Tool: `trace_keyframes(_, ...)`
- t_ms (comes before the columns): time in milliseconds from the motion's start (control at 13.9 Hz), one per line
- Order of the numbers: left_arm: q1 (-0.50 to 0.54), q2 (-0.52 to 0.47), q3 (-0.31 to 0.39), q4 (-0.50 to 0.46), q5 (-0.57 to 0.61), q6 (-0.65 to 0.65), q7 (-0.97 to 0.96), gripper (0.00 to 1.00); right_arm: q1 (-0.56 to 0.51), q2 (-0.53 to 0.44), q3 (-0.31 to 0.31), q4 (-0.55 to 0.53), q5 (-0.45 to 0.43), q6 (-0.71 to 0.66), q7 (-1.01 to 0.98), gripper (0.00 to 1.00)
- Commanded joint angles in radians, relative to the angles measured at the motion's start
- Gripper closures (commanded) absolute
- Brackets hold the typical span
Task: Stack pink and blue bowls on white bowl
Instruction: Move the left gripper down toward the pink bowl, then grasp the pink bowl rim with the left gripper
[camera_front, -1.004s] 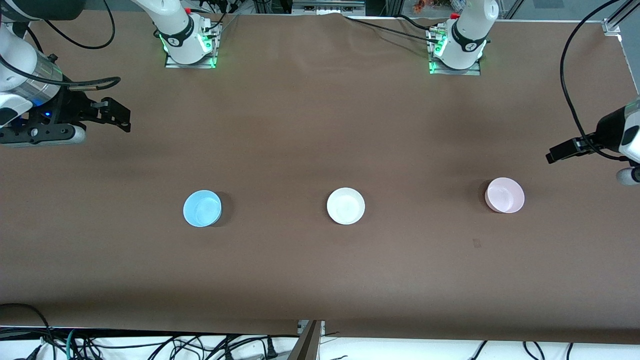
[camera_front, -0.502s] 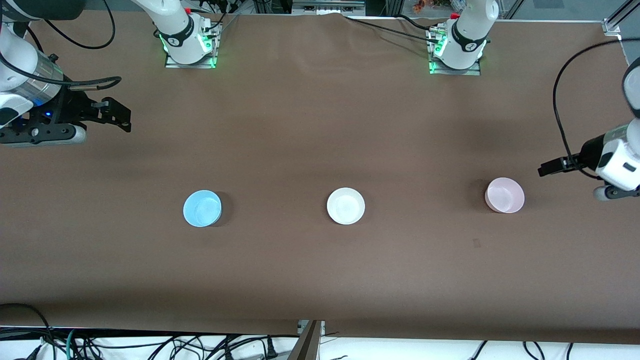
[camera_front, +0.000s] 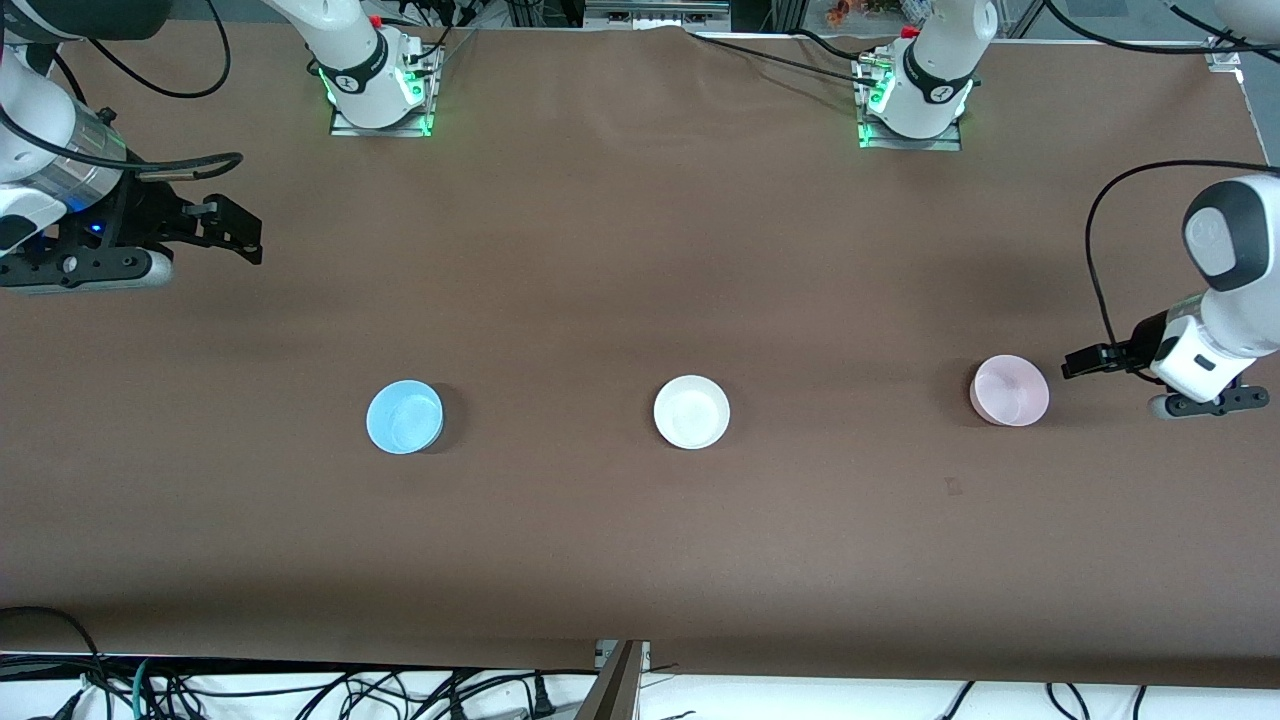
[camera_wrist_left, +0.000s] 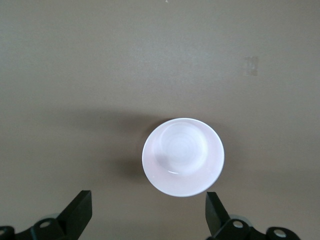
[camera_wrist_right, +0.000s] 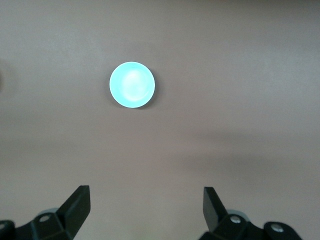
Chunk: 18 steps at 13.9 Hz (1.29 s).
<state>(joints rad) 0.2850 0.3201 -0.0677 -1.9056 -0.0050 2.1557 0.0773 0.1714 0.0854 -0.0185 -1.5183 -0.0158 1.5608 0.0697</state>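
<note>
The pink bowl (camera_front: 1010, 390) sits at the left arm's end of the table, with the left gripper (camera_front: 1085, 362) just beside it at about two o'clock from the bowl in the front view, fingers spread wide and empty. The white bowl (camera_front: 691, 411) lies mid-table at nine o'clock from the pink. The blue bowl (camera_front: 404, 416) (well apart) faces the waiting right gripper (camera_front: 240, 235), also wide and empty.

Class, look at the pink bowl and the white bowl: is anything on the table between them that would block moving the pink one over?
Nothing visible does. Only bare brown table lies between the pink bowl and the white bowl. The open left gripper hangs beside the pink bowl, with nothing between them either.
</note>
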Motion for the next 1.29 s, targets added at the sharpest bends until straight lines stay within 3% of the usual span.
trace_keyframes(0, 0.005, 0.023, 0.017, -0.03, -0.019, 0.073, 0.071, 0.0, -0.004, -0.024, 0.008, -0.016, 0.004, 0.002, 0.012, 0.0)
trace_keyframes(215, 0.005, 0.066, 0.045, -0.053, -0.143, 0.134, 0.177, 0.0, -0.004, -0.024, 0.008, -0.016, 0.004, 0.005, 0.012, 0.0)
trace_keyframes(861, -0.004, 0.16, 0.049, -0.091, -0.185, 0.285, 0.2, 0.09, -0.004, -0.024, 0.008, -0.016, 0.004, 0.004, 0.012, 0.0)
trace_keyframes(932, -0.004, 0.16, 0.049, -0.093, -0.185, 0.286, 0.216, 0.15, -0.004, -0.024, 0.008, -0.016, 0.004, 0.005, 0.012, 0.0)
trace_keyframes(1219, -0.009, 0.16, 0.051, -0.096, -0.185, 0.286, 0.226, 0.56, -0.003, -0.024, 0.008, -0.016, 0.004, 0.005, 0.012, 0.0)
